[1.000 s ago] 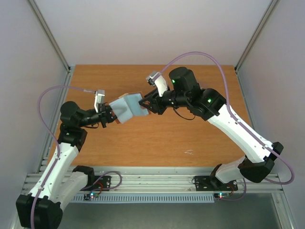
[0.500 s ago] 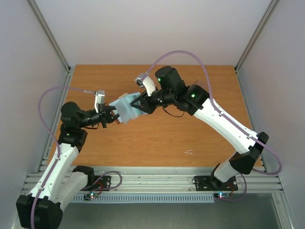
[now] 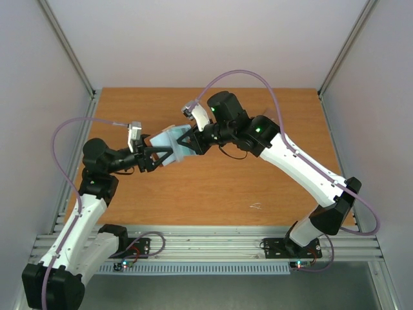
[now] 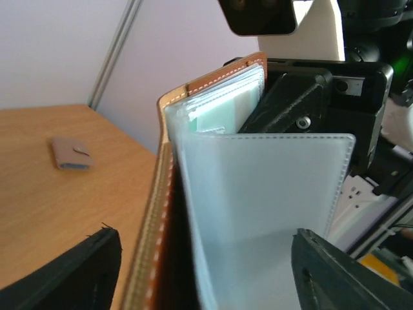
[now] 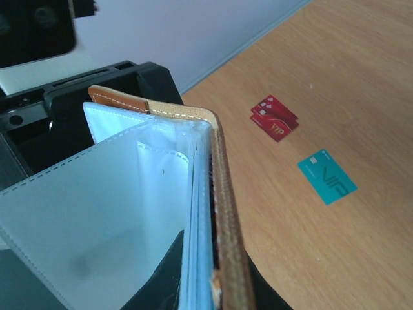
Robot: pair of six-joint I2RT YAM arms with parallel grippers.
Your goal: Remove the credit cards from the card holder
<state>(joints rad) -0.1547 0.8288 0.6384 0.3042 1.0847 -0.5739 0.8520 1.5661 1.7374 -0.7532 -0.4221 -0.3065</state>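
table: brown wood | white scratch: near front edge | walls: pale grey

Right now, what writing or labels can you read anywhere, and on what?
"VIP": dark letters on the teal card.
White lettering on the red cards: too blurred to read with any certainty.
No writing visible on the card holder.

A lab test cell: white panel walls, aluminium posts, wooden table.
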